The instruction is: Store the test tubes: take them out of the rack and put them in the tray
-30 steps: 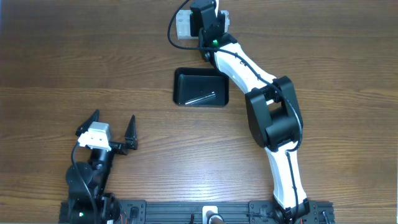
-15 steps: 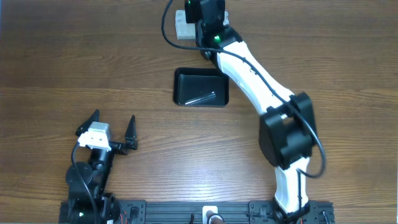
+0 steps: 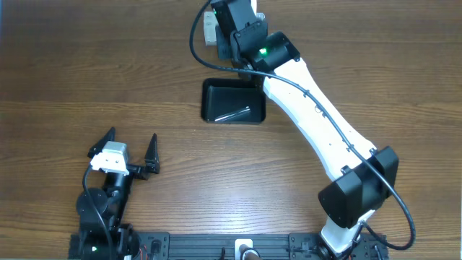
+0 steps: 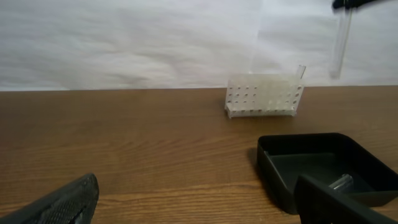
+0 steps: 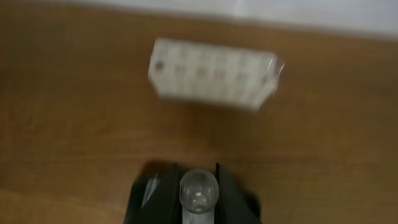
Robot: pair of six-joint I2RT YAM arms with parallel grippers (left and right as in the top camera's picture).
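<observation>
One test tube [image 5: 198,188] hangs upright, gripped by the right fingers [image 5: 155,194], raised clear of the rack [image 5: 214,73]; a second tube [image 3: 232,113] lies in the black tray [image 3: 231,95]; left fingers [image 3: 151,153] spread wide

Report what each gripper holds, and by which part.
Right gripper: a test tube, jaws clamped on its upper end. Left gripper: nothing, jaws open.

1. The rack [image 3: 210,29] is largely covered by the right arm [image 3: 310,108]; ahead of the right jaws it is blurred.
2. The test tube [image 5: 198,190] sits end-on between the right jaws, its length hidden.
3. The right gripper [image 4: 351,4] is cropped by the picture's edge.
4. The second tube [image 4: 340,182], beyond the left jaws, is half hidden behind one of the jaws.
</observation>
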